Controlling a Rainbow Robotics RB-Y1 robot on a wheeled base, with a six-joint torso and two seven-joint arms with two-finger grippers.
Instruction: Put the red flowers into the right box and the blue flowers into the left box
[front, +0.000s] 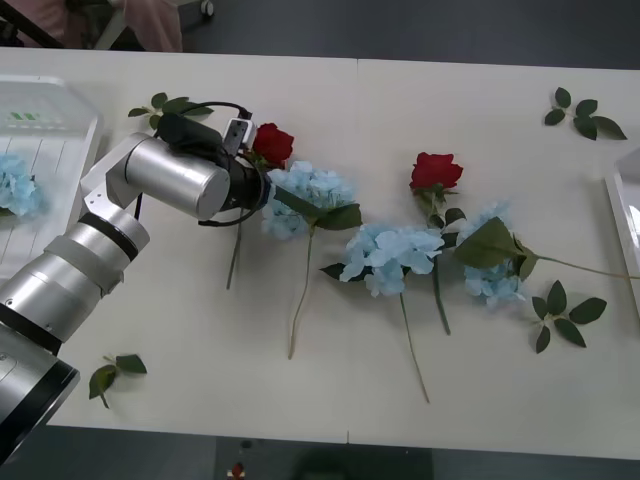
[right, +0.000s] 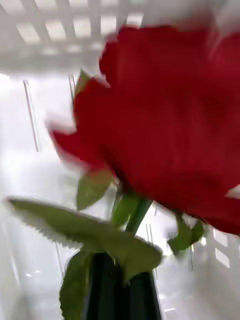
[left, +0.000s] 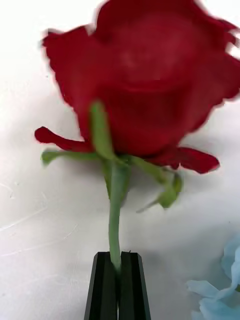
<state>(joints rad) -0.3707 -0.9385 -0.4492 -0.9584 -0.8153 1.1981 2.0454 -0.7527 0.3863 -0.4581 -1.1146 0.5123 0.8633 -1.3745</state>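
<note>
left arm (front: 150, 195) was chunky brushed-silver cylinders with black joint rings, white bracket, looping black cables, left gripper (left: 119, 272) had plain black fingers

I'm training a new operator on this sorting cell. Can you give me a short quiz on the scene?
1. True or false: the left gripper is shut on a red flower by its stem.
2. How many blue flowers show in the left box in the front view? A none, B one, C three.
3. Fill in: the right gripper holds a ___ flower at the right box.

Key: 1 true; 2 B; 3 red.
</note>
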